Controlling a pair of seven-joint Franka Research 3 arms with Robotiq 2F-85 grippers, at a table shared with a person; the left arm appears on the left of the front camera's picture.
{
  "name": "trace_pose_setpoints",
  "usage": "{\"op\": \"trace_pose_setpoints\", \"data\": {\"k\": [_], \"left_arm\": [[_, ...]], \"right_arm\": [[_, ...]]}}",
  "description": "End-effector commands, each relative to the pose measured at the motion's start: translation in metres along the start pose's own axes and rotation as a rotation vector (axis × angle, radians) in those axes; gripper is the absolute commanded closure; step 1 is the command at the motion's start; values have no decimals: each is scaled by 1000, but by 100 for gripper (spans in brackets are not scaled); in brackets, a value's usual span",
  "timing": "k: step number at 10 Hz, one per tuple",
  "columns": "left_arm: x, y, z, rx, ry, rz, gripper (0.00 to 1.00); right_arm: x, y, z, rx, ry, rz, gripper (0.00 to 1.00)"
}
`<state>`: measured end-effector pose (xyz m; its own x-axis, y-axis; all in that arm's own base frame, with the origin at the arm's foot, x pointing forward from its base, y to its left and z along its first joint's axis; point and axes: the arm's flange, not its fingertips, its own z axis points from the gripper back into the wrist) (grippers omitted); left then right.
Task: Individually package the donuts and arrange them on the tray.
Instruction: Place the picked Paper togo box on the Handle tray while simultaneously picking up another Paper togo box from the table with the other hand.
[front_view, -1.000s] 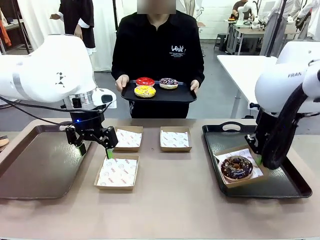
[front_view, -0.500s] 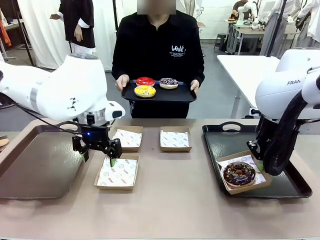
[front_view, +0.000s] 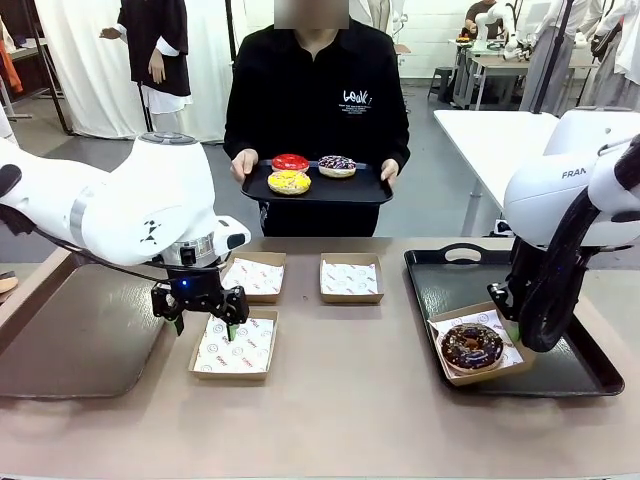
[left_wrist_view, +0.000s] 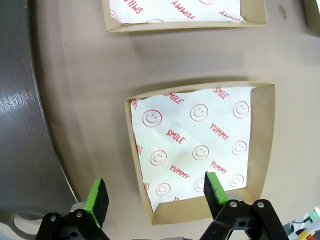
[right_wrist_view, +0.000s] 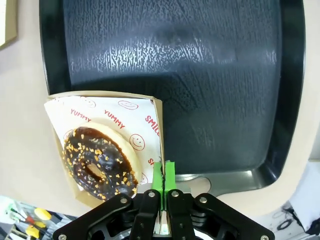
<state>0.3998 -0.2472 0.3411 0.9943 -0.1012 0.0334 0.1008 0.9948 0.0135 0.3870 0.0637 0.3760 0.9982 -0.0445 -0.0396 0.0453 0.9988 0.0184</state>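
On the right tray, toward its 7 o'clock corner in the front view, a paper-lined box is gripped by one thin side wall. The right gripper is pinched fully shut on that wall and on nothing else. The chocolate donut is seated inside this box, at about 10 o'clock from the pads in the right wrist view, close beside them but not touched. Any slide across the tray is therefore judged to be steered through that single wall. Over at the left side of the table, the left gripper is held wide open with nothing in it, just above the near edge of an empty box. In the left wrist view that box is spread out toward 1 to 2 o'clock. One pad is placed outside its corner over bare table and the other over the printed paper, so the box's side wall is straddled. The red donut, the yellow-topped donut and the purple-white donut are offered on a small black tray held out by the person. They are found at roughly 1 o'clock from the left gripper in the front view, well apart from both arms. The left arm is judged the nearer and the free one, so the next donut is expected to be met from that side.
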Motion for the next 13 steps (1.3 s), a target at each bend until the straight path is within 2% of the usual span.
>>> {"op": "trace_pose_setpoints", "data": {"k": [1, 5, 13], "left_arm": [[-9, 2, -11, -17, -42, 52, 0], [-23, 5, -11, -4, -121, 111, 0], [-21, 8, -12, -17, -100, 101, 0]], "right_arm": [[6, 1, -3, 19, -20, -31, 99], [11, -2, -4, 33, -34, -38, 99], [13, -2, -5, 15, -42, -15, 99]]}}
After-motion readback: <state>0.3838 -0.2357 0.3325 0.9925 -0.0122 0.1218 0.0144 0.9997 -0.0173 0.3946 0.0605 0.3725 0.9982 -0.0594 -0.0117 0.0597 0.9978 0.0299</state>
